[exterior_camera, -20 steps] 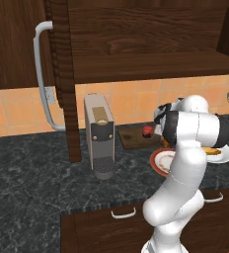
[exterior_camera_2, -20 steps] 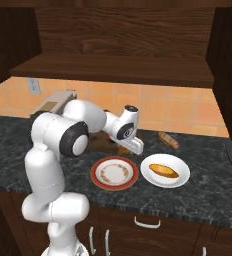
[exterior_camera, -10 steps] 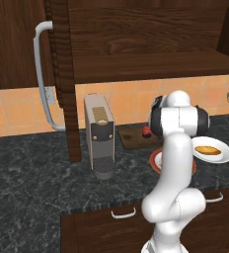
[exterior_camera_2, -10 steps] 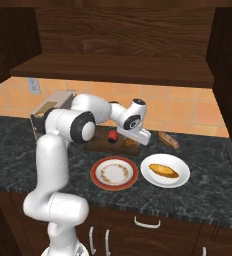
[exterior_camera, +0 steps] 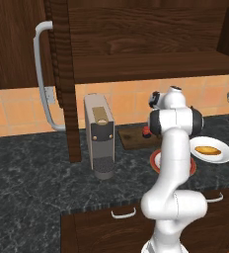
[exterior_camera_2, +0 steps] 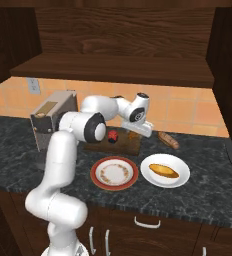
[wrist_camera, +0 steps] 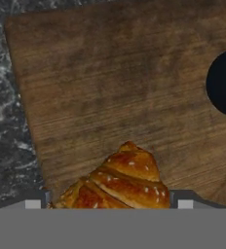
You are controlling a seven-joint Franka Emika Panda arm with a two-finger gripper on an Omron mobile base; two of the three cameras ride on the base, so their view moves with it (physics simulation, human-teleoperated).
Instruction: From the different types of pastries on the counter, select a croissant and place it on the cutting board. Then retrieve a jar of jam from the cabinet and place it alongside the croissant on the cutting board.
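The cabinet (exterior_camera: 136,34) hangs above the counter (exterior_camera: 32,173), with a shelf under it and an open door with a grey handle at its left. A coffee machine (exterior_camera: 100,141) stands on the counter near the back wall. The arm reaches from the front edge over to the board (exterior_camera_2: 128,145), which lies at the back of the counter, just right of the machine.

In front of the board sit 2 plates: a red-rimmed plate (exterior_camera_2: 114,173) on the left and a white plate (exterior_camera_2: 177,164) on the right, close together near the counter's front edge. The white plate carries the oblong pastry (exterior_camera_2: 163,170). Another brown baked piece (exterior_camera_2: 168,140) lies on the counter right of the board.

The gripper (exterior_camera_2: 133,132) hangs low over the board's right part, and the croissant (wrist_camera: 117,182) sits between its fingers, above the board's near edge in the hand view; the fingertips are barely seen, so I cannot tell how firmly they close on it. The jar (exterior_camera_2: 112,136) stands on the board, left of the gripper, apart from the croissant.
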